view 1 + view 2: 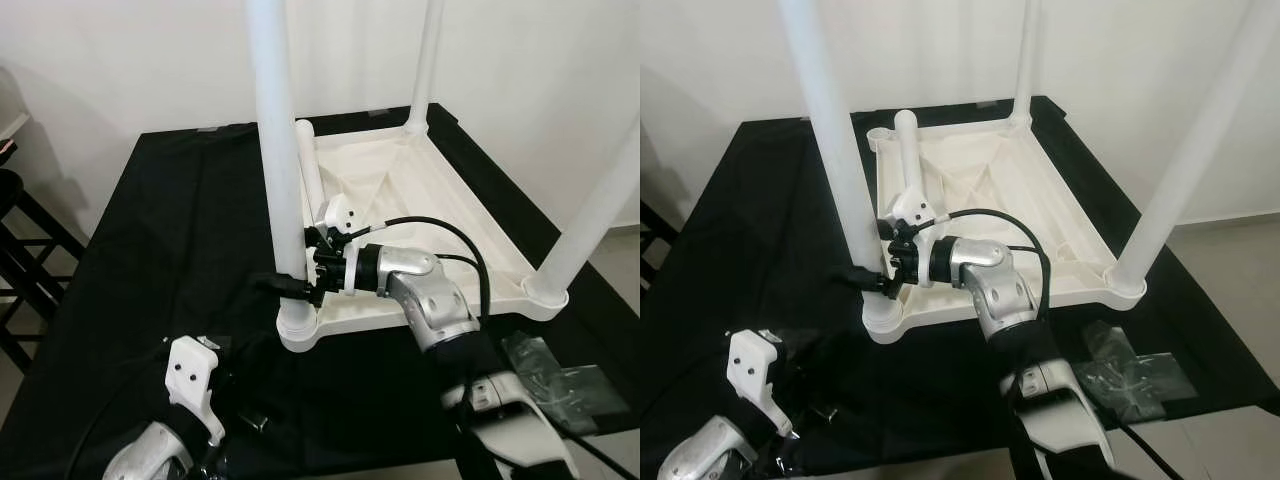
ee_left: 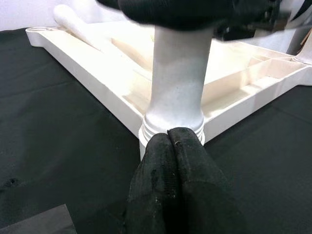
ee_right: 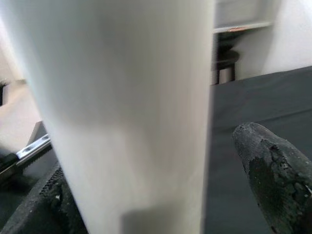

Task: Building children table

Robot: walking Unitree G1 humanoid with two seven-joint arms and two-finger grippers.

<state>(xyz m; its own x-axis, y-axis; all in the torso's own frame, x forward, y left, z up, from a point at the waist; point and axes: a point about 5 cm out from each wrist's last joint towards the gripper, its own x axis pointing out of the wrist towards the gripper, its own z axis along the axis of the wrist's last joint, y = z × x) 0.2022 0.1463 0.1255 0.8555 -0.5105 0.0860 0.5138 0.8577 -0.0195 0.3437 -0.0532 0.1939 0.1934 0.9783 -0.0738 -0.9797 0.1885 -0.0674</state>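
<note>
- On a black cloth-covered table (image 1: 150, 230), a white children's tabletop (image 1: 440, 200) lies upside down, its ribbed underside facing up.
- Three white legs stand upright in its corner sockets: the near-left leg (image 1: 278, 140), a far leg (image 1: 427, 60) and a near-right leg (image 1: 600, 210).
- A fourth, loose leg (image 1: 310, 165) lies inside the tray along its left edge, by the far-left corner socket, which holds no leg.
- The right gripper (image 1: 296, 287) reaches across from the right and has its open fingers around the near-left leg low down, just above its socket; in the right wrist view one finger (image 3: 273, 180) sits to one side of the leg (image 3: 122, 112), the jaws open around it.
- The left gripper (image 2: 173, 146) rests low near the front-left of the cloth, fingers pressed together and empty, their tips just beside the socket base (image 2: 173, 129).
- Clear plastic wrapping (image 1: 560, 375) lies on the cloth at front right.
- A plain white wall (image 1: 120, 60) rises behind; a dark stool or rack (image 1: 20, 270) stands to the left.
</note>
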